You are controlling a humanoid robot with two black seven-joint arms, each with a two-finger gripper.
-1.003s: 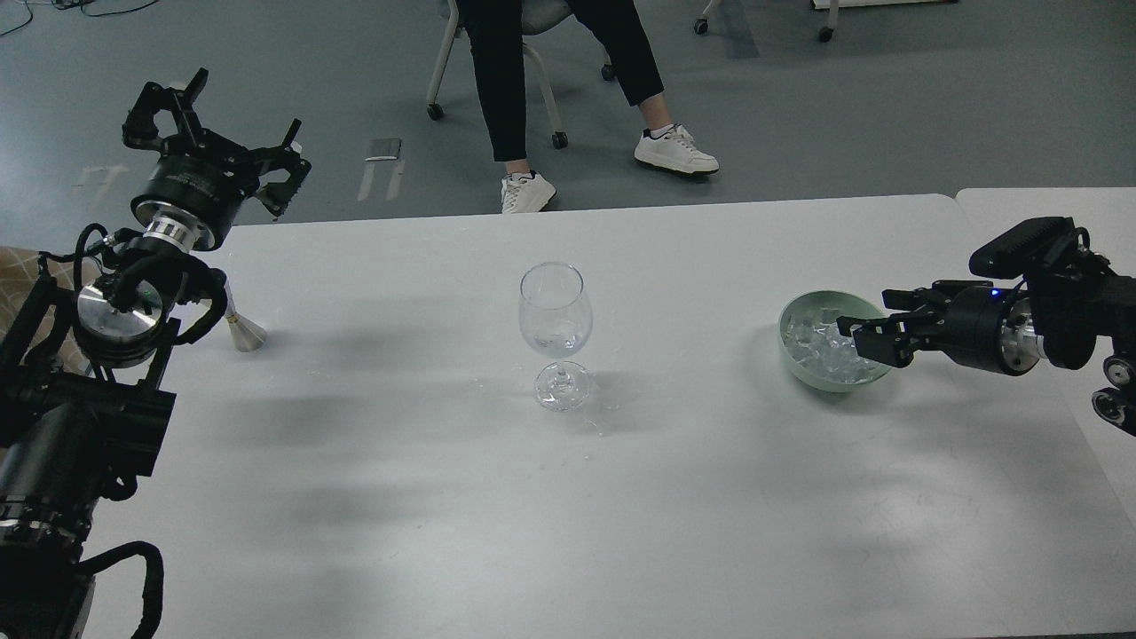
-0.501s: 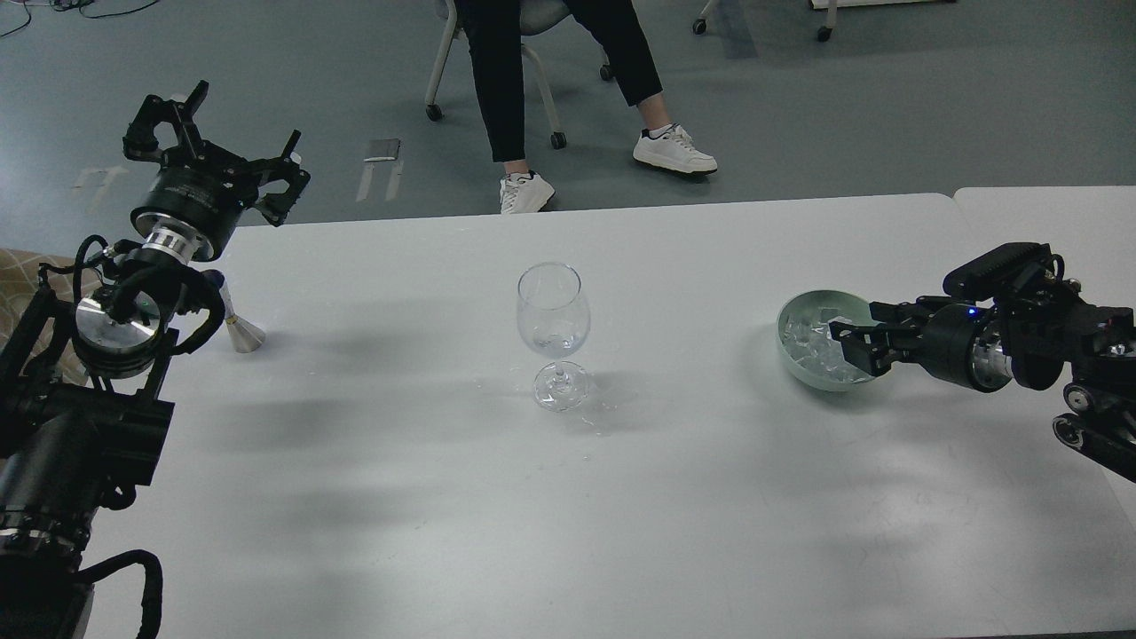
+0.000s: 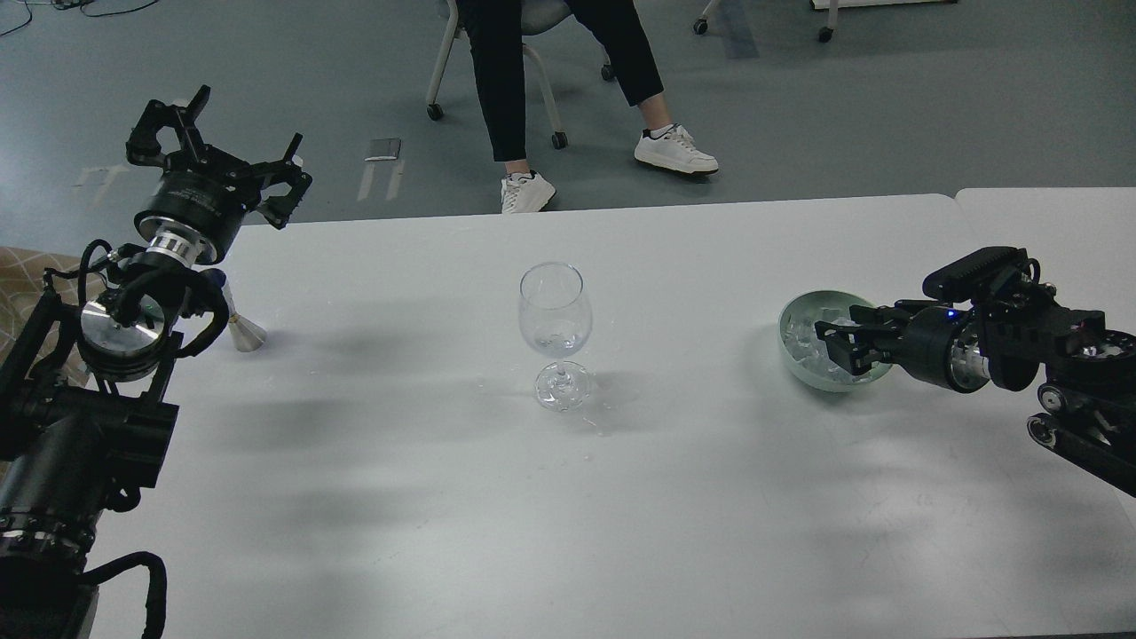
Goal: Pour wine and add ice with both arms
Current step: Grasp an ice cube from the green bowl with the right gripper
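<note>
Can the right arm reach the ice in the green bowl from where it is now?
Probably yes. The right claw hangs over the green bowl, right at the ice, and nothing stands between them. The wine glass is well off to its left, out of the way.

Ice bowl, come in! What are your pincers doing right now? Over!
Right pincer open, reaching into green bowl over the ice. Left pincer open, empty, raised at table's far-left corner. Wine glass upright mid-table, path clear.

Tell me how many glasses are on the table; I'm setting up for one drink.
1: a wine glass stands upright mid-table, left of the green bowl. None seem hidden.
</note>
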